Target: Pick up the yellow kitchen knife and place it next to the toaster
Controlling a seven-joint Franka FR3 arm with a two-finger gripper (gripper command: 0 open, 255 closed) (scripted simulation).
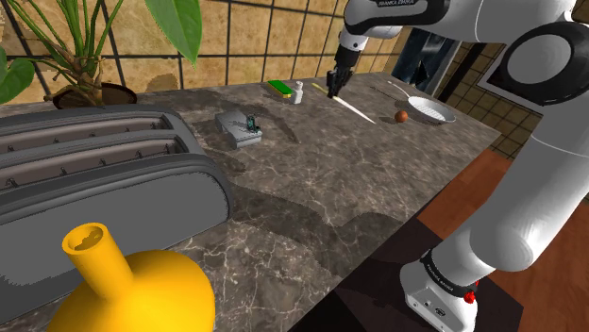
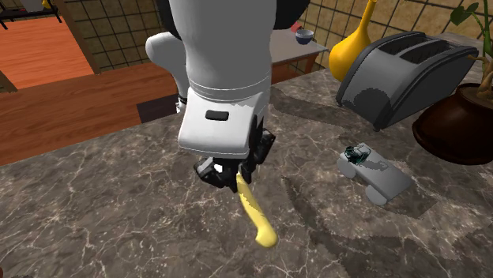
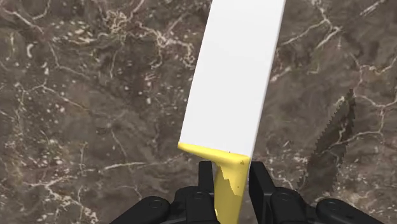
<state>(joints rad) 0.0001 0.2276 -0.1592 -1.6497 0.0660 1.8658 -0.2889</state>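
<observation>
Yellow and white, the knife (image 1: 355, 107) slants out from the black jaws at the far end of the bench (image 1: 311, 207) in the shoulder view, its tip toward a pan (image 1: 429, 110). The toaster (image 1: 94, 170), grey and rounded with two long slots, sits well apart toward that view's lower left, so the carry should run most of the length of the dark, veined stone.

In the second exterior view the curved handle (image 2: 257, 209) juts from under the jaws toward the camera. The toaster stands at the upper right, beyond a small grey gadget (image 2: 371, 175).

In the wrist view the fingers (image 3: 205, 181) clasp the handle just behind the blade (image 3: 235, 76), a flat, plain slab running straight away from them. Its saw-edged shadow falls apart from it on the stone, so the knife looks lifted clear.
</observation>
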